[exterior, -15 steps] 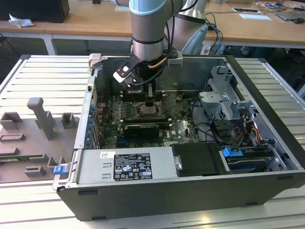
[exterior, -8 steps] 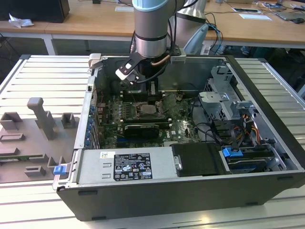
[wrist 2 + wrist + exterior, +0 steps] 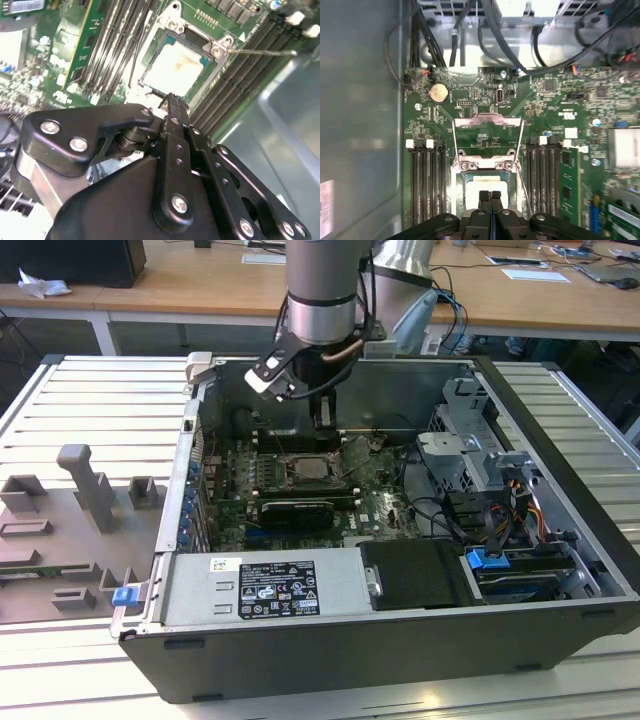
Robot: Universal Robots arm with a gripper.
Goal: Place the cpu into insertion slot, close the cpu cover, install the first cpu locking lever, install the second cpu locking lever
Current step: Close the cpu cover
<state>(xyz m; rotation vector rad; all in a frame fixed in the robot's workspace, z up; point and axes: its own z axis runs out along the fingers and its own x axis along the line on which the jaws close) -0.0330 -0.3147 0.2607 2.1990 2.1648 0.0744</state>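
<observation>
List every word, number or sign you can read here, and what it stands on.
Black label on the power supply, exterior view: print too small to read.
White sticker beside it: too small to read.
White label on the case wall, first wrist view: blurred.
Markings on the motherboard, first wrist view: blurred.
No text can be quoted.

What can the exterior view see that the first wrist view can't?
The exterior view takes in the arm, the whole computer case, the labelled power supply box and the grey blocks on the table beside the case. The first wrist view brings up a round silver battery and the white clips on the memory slots. Both share the green board and the cpu sitting in its socket, with the jaws shut close by it.
</observation>
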